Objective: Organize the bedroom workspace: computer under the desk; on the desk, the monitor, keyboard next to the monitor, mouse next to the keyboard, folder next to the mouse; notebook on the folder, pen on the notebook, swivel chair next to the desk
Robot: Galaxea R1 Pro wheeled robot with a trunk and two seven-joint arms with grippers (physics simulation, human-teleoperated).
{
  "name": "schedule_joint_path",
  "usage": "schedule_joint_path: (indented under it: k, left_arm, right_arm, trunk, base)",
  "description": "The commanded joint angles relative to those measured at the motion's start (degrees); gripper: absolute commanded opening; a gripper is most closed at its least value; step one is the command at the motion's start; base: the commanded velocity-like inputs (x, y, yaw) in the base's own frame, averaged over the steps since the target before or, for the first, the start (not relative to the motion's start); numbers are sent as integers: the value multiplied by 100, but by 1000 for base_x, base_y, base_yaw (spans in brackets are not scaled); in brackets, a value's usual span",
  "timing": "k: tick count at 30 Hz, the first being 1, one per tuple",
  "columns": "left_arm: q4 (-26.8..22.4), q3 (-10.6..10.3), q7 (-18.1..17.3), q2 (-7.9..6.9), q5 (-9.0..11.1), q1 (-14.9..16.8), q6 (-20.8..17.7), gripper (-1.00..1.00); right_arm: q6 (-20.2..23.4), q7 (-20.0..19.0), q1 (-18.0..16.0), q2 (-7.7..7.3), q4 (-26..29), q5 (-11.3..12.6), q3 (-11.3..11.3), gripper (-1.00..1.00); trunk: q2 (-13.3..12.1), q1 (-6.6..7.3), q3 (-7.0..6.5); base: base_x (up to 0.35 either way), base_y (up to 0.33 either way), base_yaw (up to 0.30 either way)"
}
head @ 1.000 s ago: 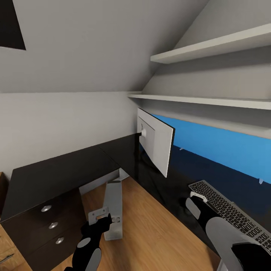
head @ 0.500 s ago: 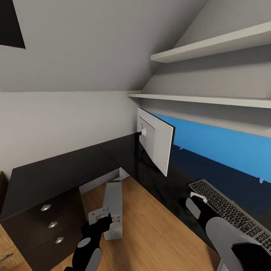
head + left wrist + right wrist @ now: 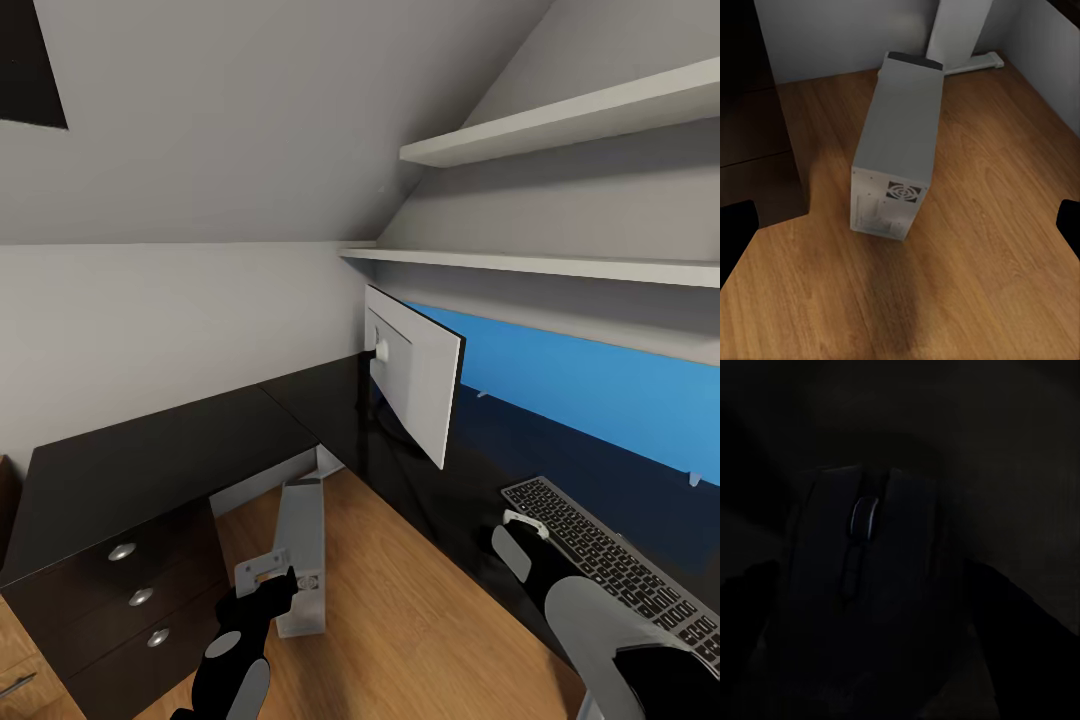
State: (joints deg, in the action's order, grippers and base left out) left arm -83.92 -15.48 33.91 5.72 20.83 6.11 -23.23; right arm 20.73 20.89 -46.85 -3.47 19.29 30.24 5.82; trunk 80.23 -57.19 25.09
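1. Little has changed in the past second: the head view has drifted slightly, and arms, monitor and keyboard sit as before.
2. The left gripper [image 3: 268, 590] hangs well above the wooden floor [image 3: 400, 620] and the computer [image 3: 300, 560]; in the left wrist view its two dark finger tips sit at opposite edges of the picture, jaws spread wide, gripping nothing.
3. The right gripper [image 3: 522, 540] is down at the near edge of the glossy black tabletop [image 3: 150, 460], just beside the keyboard [image 3: 610, 570]. The right wrist view is very dark, but the mouse [image 3: 866, 577] lies close under the jaws; whether they pinch it cannot be told.
4. The three-knob drawer unit [image 3: 140, 600] under the tabletop's left wing is closed.
5. The computer [image 3: 900, 150] lies on the floor, its long axis running from the vented rear panel on the gripper's side towards a white desk leg [image 3: 960, 34] by the wall.
6. The monitor [image 3: 415, 380] stands on the tabletop, its pale back towards the robot, in front of the blue back panel [image 3: 590, 390].
7. The keyboard's long axis follows the tabletop edge.
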Motion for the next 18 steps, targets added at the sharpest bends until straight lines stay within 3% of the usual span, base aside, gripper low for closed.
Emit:
schedule_joint_path:
  k: [1,8,16,18]
  left_arm:
    - [-5,-8,45,-1,44,5,-15,100]
    - [5,-14,45,-1,49,5,-16,100]
    - [16,-16,37,-1,52,5,-17,100]
    - [16,-16,37,-1,53,5,-15,100]
  right_arm:
    - [26,41,-3,-5,13,53,49,-100]
    - [-4,37,1,8,36,52,62,-100]
    - [-57,-62,0,388,45,-13,134,-100]
    - [-91,-112,1,508,84,-72,249,-100]
  trunk:
    - [4,0,7]
    - [4,0,7]
    - [4,0,7]
    - [4,0,7]
  base:
    - [0,0,0]
    - [0,0,0]
    - [0,0,0]
    - [0,0,0]
